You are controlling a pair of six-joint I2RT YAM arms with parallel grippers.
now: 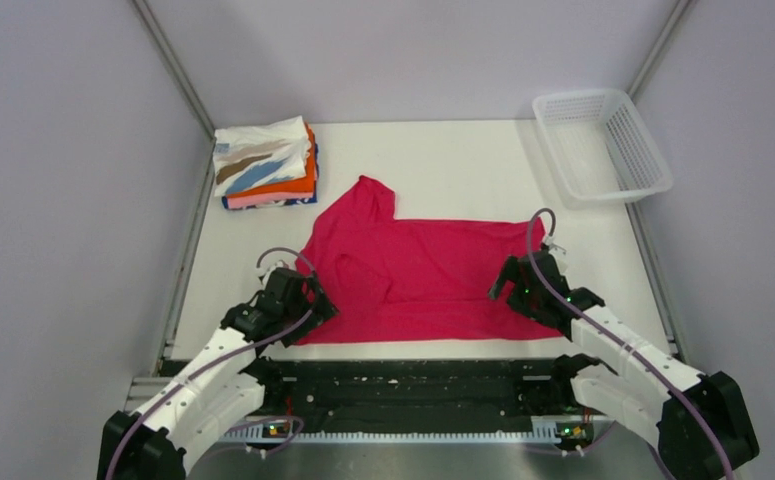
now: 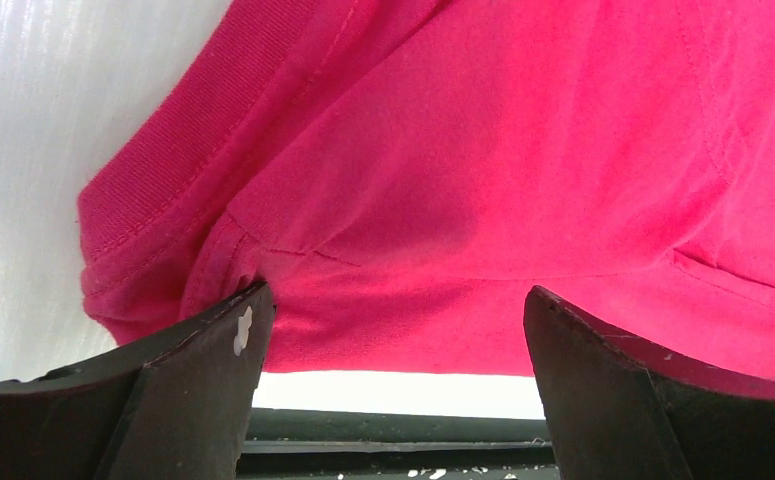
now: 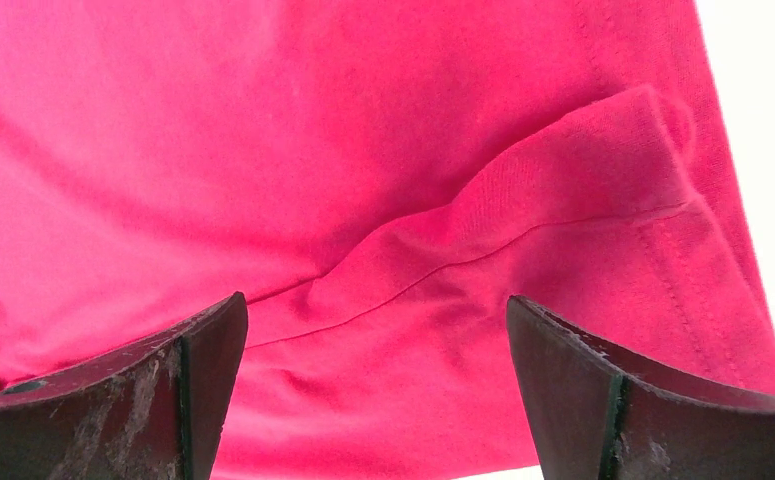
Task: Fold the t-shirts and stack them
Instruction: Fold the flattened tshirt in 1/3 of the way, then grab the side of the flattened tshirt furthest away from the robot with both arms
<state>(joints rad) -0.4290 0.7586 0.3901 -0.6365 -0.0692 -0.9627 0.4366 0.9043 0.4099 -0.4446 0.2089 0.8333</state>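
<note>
The magenta-red t-shirt [image 1: 418, 275] lies spread on the white table, one sleeve pointing to the back. My left gripper [image 1: 313, 300] is open over the shirt's near left corner; in the left wrist view [image 2: 393, 330] its jaws stand wide apart above the near hem [image 2: 403, 350]. My right gripper [image 1: 506, 285] is open over the shirt's near right part; in the right wrist view [image 3: 378, 350] its jaws straddle a creased seam [image 3: 483, 245]. Neither holds cloth. A stack of folded t-shirts [image 1: 266, 165], white-streaked on top, then orange, pink and dark blue, sits at the back left.
A white plastic mesh basket [image 1: 603, 145] stands at the back right. Grey walls close in the table on the left, back and right. A black rail [image 1: 413, 385] runs along the near edge.
</note>
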